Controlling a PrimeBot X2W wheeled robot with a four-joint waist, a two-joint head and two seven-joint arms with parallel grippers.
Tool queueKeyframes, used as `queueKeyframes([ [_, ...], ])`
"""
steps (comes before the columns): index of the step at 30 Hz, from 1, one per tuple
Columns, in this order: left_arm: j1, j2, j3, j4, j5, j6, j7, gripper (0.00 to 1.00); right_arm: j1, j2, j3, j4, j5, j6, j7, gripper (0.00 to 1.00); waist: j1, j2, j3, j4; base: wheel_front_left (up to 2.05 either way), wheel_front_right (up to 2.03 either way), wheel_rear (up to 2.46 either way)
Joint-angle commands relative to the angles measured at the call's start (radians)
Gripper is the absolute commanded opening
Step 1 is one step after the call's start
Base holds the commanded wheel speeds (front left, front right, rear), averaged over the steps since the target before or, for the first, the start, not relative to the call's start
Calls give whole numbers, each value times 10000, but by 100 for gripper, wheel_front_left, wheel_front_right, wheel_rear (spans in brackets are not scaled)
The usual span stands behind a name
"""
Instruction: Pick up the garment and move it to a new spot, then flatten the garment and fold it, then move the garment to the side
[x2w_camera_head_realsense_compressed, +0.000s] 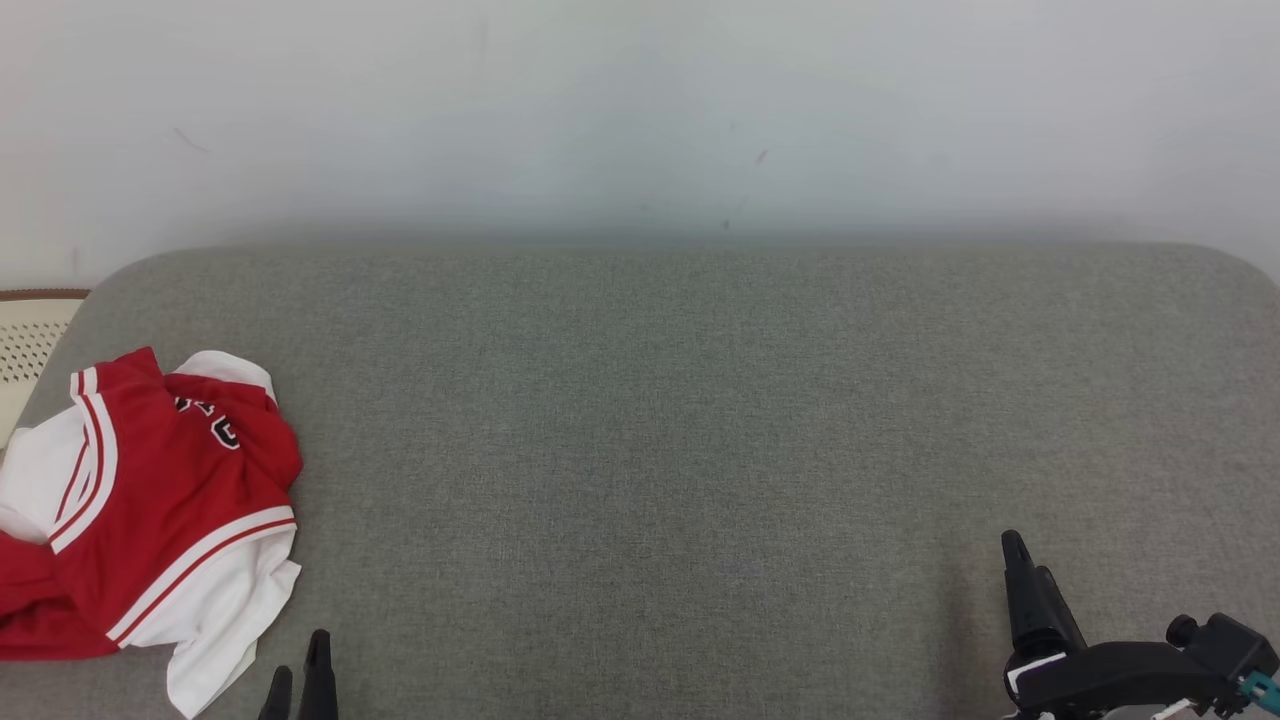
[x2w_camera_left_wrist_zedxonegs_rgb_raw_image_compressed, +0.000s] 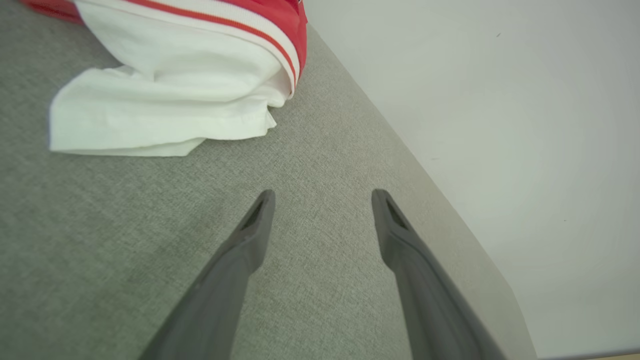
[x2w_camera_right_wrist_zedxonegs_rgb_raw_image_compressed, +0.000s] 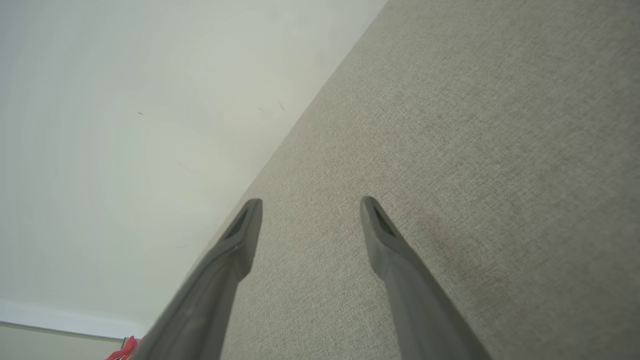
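- Since the garment (x2w_camera_head_realsense_compressed: 150, 500) lies in a crumpled heap at the lower left of the head view, red over white, a grab may catch only one layer. The likeliest is the loose white flap (x2w_camera_left_wrist_zedxonegs_rgb_raw_image_compressed: 160, 115) nearest the claw, and then the rest would drag or bunch.
- Part of it runs off the frame's left edge, right by the rim of the grey cushion (x2w_camera_head_realsense_compressed: 700, 400). A pull the wrong way could likely slide it off.
- Soft upholstery: fingers pressed down too hard could snag the cushion cloth instead of the shirt.
- Pose, left gripper (x2w_camera_left_wrist_zedxonegs_rgb_raw_image_compressed: 324, 195): claw spread wide and empty, low over the cushion. It is near the flap but apart from it; the flap sits upper left in its wrist view.
- Pose, right gripper (x2w_camera_right_wrist_zedxonegs_rgb_raw_image_compressed: 311, 201): claw spread wide and empty, at the lower right of the head view. It is well apart from the garment, too far for a two-handed lift.
- Pale wall (x2w_camera_head_realsense_compressed: 640, 100) behind.
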Motion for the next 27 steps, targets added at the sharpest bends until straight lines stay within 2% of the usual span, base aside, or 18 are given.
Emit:
queueKeyframes([
  [1,-182,145,-31,-78,441,89,-123,100,-246,-144,133,-113,-353,3,-125,100,0,0,5,-7,0,0,0],
  [18,-162,373,-477,-248,2681,924,-655,100,-307,-353,697,187,-2322,4,-643,100,0,0,2,-54,0,0,0],
  [27,-147,418,-608,-281,3594,1145,-900,100,-393,-472,993,430,-3116,4,-894,100,0,0,5,-79,0,0,0],
])
